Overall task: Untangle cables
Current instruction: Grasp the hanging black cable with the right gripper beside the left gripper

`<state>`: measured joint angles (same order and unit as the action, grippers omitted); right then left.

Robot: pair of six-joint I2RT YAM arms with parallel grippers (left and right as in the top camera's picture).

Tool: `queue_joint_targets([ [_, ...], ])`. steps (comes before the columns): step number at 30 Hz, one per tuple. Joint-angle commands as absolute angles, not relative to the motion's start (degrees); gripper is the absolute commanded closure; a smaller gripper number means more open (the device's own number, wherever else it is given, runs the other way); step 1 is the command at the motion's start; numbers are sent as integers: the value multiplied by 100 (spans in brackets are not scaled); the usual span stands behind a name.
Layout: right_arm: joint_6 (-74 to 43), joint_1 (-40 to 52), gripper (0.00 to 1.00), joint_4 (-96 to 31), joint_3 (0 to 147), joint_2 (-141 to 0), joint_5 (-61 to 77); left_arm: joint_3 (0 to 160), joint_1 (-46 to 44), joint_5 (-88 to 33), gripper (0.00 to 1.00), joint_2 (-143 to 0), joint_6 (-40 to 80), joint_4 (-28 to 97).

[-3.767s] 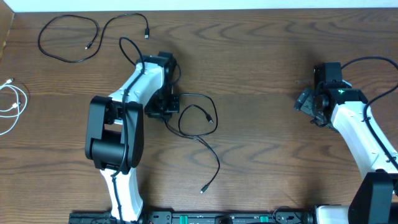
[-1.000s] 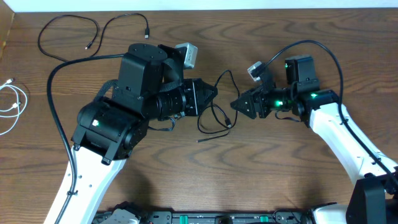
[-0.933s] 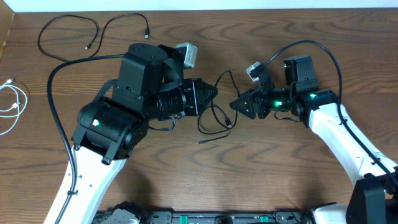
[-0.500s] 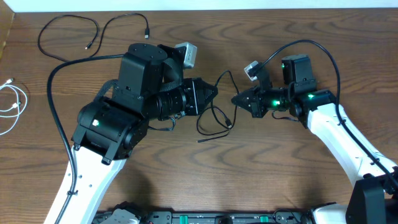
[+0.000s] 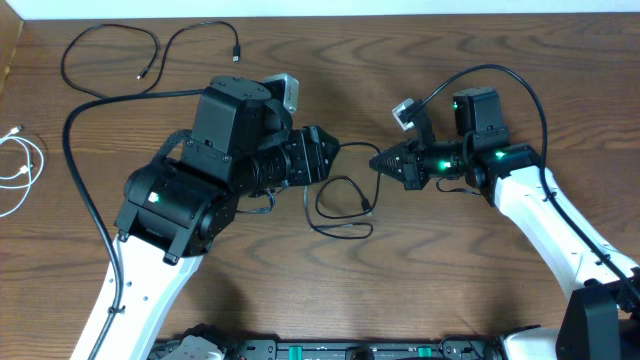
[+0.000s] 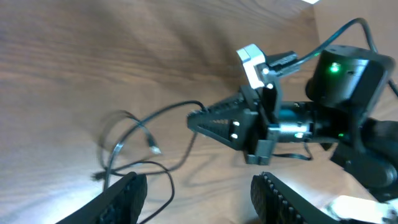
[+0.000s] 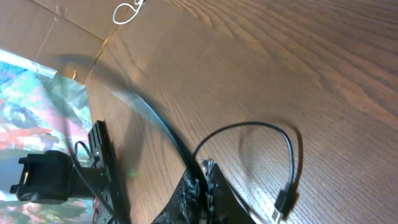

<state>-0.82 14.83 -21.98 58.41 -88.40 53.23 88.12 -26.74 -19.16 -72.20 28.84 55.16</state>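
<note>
One black cable (image 5: 340, 233) lies in a loose loop on the table between the two arms. My right gripper (image 5: 380, 161) is shut on a strand of it; in the right wrist view that strand (image 7: 168, 134) runs out from the closed fingertips (image 7: 202, 177), and its plug end (image 7: 283, 200) rests on the wood. My left gripper (image 5: 324, 160) is open just left of the loop and holds nothing. The left wrist view shows its fingers (image 6: 127, 196) wide apart above the cable (image 6: 155, 114), facing the right gripper (image 6: 193, 118). A second black cable (image 5: 110, 60) lies at the back left. A white cable (image 5: 22, 165) sits at the far left edge.
A thick black wire (image 5: 85, 140) arcs from the left arm over the table's left side. Another thick wire (image 5: 500, 75) loops above the right arm. The table's back edge (image 5: 400, 12) meets a white wall.
The left gripper opened and let go of the black cable. The loop dropped and spread on the table. The right gripper moved left and shut on the cable.
</note>
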Motion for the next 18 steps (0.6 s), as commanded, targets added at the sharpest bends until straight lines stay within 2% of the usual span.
queue_joint_targets([
  [1,110,1533,99,-2163,5867,-8838,5776,8853,-2681,-1533,42,-7137,2281,5516],
  [9,117,1553,99,-1881,5898,-8696,6576,8853,-2681,-1533,42,-7266,1715,5509],
  [16,152,1656,99,-1883,5898,-8414,6772,8853,-2681,-1531,41,-7402,292,5478],
  [18,178,1686,99,-1905,5898,-8364,6834,8853,-2681,-1531,41,-7411,217,5448],
])
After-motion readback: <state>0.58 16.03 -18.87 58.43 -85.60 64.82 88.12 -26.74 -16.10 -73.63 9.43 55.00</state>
